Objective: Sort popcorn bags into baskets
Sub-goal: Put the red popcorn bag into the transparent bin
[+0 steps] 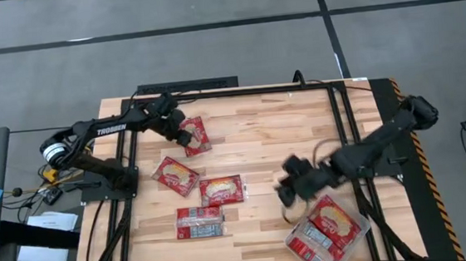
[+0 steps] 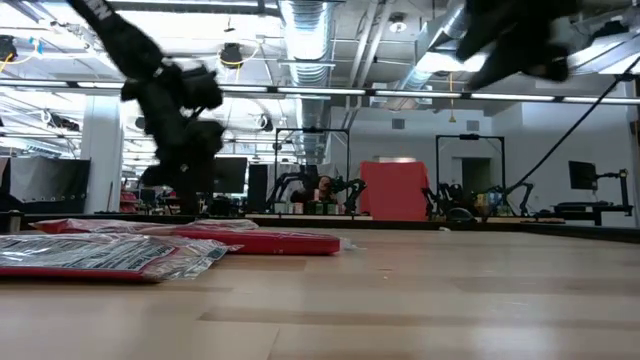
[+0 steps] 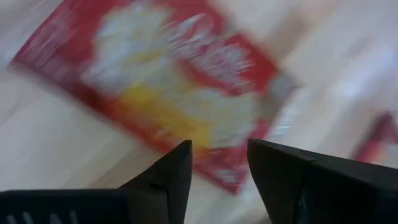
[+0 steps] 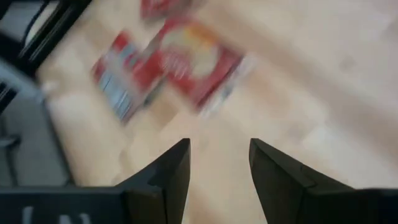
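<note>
High view: "TROSSEN" on left arm (image 1: 110,129); both grippers' fingers parted, empty, left above a popcorn bag, right above bare table

Light wooden table (image 1: 258,137): butcher-block planks, pale and tan strips, smooth with a soft satin sheen. Black matt metal frame (image 1: 346,138) around its edges. Popcorn bags (image 1: 221,190) near the centre: glossy red film, crinkled silver-grey ends catching light. Clear plastic basket (image 1: 296,249) at five o'clock: transparent, shiny at the rim. Left gripper (image 3: 217,168) and right gripper (image 4: 217,168): dark, matt, smooth fingers. Grey floor (image 1: 211,57) beyond: dull, finely speckled.
</note>
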Available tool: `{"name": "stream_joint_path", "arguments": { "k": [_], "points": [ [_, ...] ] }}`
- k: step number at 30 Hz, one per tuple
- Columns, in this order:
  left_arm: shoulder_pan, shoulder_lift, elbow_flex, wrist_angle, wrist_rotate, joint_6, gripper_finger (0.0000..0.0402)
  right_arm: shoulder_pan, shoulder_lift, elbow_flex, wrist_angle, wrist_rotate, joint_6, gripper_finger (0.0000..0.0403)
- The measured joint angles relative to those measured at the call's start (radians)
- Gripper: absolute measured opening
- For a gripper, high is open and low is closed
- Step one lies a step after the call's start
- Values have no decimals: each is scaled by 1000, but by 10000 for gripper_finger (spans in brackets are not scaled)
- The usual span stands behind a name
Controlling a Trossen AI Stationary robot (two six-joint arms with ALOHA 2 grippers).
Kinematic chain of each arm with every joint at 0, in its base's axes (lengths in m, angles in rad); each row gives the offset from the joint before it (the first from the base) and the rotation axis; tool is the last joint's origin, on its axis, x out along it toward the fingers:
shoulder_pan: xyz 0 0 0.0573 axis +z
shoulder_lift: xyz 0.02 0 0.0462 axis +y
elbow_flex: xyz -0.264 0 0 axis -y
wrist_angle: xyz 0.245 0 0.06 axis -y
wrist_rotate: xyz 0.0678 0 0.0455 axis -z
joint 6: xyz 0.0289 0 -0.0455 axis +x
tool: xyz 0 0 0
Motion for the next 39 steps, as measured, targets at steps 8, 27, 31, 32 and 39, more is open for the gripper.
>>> {"name": "stream_joint_path", "arguments": {
  "k": [8, 27, 31, 32, 39],
  "points": [
    [27, 0, -183, 232, -72, -96, 76, -305, 0, 0, 213, -6, -281, 186],
    [23, 162, -226, 443, -57, -162, 2, -653, 606, 163, 875, -377, -259, 244],
    [21, 186, -226, 495, -41, -198, 2, -680, 740, 289, 830, -431, -170, 268],
    [21, 187, -226, 497, -41, -203, 2, -685, 763, 312, 805, -432, -158, 270],
    [20, 188, -226, 498, -42, -208, 2, -721, 820, 408, 612, -435, -136, 272]
  ]
}}
